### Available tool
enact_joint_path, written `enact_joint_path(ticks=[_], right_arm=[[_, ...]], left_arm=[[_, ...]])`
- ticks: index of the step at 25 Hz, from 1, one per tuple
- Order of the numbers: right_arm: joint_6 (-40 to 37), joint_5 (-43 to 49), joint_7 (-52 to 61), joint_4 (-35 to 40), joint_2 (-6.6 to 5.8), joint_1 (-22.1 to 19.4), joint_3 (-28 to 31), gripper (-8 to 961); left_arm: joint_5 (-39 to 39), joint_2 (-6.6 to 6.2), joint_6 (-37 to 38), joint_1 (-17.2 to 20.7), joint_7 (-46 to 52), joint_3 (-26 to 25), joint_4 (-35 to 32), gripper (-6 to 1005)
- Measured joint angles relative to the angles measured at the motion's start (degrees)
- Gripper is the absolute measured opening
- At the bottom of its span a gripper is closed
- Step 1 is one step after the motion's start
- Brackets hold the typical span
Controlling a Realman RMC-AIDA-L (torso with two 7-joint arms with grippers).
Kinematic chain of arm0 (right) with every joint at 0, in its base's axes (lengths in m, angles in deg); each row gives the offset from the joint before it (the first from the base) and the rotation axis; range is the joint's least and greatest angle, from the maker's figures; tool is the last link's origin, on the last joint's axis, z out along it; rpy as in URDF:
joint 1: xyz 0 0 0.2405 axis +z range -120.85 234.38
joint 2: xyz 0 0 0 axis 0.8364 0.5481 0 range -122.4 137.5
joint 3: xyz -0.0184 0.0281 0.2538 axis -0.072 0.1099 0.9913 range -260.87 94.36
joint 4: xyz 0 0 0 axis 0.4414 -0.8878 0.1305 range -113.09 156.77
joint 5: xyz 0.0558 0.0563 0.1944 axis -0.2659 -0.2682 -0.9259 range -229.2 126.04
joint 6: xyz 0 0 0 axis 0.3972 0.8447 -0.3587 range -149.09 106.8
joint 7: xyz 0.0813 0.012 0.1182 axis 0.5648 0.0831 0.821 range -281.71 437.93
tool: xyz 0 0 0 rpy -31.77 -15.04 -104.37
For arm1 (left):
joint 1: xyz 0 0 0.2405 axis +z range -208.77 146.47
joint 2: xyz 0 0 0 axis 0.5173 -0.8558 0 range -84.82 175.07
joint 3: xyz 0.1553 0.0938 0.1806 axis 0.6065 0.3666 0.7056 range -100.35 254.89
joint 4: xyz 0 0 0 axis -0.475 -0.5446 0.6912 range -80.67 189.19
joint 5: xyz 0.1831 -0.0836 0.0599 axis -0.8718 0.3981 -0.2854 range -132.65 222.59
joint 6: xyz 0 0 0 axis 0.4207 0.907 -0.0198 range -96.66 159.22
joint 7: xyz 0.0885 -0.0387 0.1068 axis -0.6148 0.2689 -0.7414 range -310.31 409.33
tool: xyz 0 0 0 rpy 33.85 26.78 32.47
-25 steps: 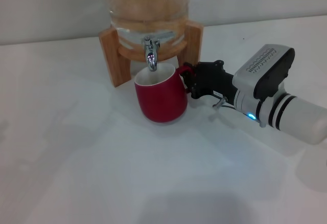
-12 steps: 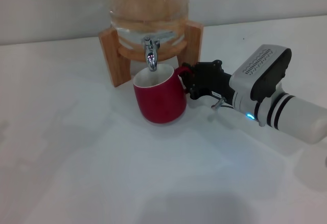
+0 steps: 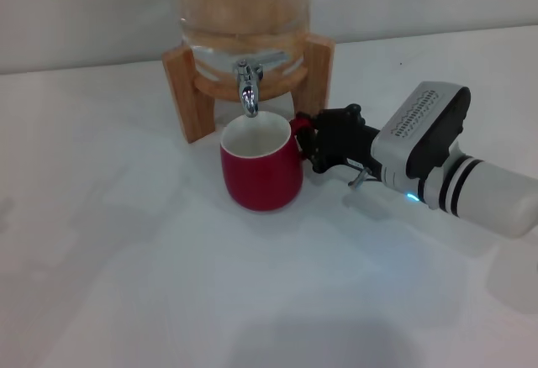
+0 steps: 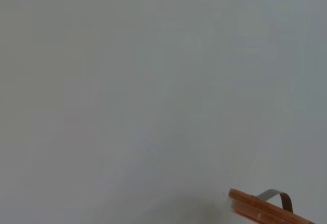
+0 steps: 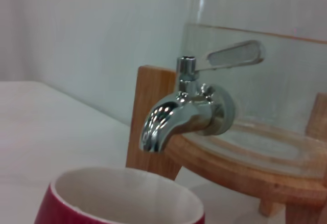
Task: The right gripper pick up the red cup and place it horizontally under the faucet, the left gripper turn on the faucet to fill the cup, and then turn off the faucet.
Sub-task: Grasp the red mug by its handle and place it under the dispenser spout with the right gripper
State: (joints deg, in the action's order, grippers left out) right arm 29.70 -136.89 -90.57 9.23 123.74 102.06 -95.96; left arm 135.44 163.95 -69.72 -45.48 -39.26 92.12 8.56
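Head view: the right claw [image 3: 313,139], clamped on the handle of the red cup [image 3: 261,165], has tipped the cup from its earlier lean to upright on the worktop [image 3: 126,259]. The cup's mouth sits just ahead of the claw, directly beneath the faucet [image 3: 248,89] spout; placement appears nearly complete. Behind the faucet stands the glass jar [image 3: 239,7] on its wooden stand [image 3: 187,91], crowding the claw's forward path. The left claw is out of view.

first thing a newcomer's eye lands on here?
The red cup, upright on the white table with its white inside empty, right under the chrome faucet of the glass jar on its wooden stand. Next, the right pincer, reaching in from the right and closed on the cup's handle. The left pincer is out of sight.
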Motion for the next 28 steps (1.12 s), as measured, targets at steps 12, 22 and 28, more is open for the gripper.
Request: enact_joint_path(ticks=[12, 22, 28], right_arm=[[-1.39, 0.43, -0.18, 0.06, 0.00, 0.55, 0.14, 94], [-1.84, 0.22, -0.24, -0.41, 0.00, 0.44, 2.33, 94], [-2.54, 0.13, -0.30, -0.58, 0.00, 0.18, 3.92, 94]], left_arm=[[0.01, 0.00, 0.08, 0.00, 0.00, 0.00, 0.00, 873], [-0.08, 0.00, 0.01, 0.09, 0.00, 0.00, 0.00, 873], [-0.12, 0.00, 0.01, 0.09, 0.00, 0.00, 0.00, 873]])
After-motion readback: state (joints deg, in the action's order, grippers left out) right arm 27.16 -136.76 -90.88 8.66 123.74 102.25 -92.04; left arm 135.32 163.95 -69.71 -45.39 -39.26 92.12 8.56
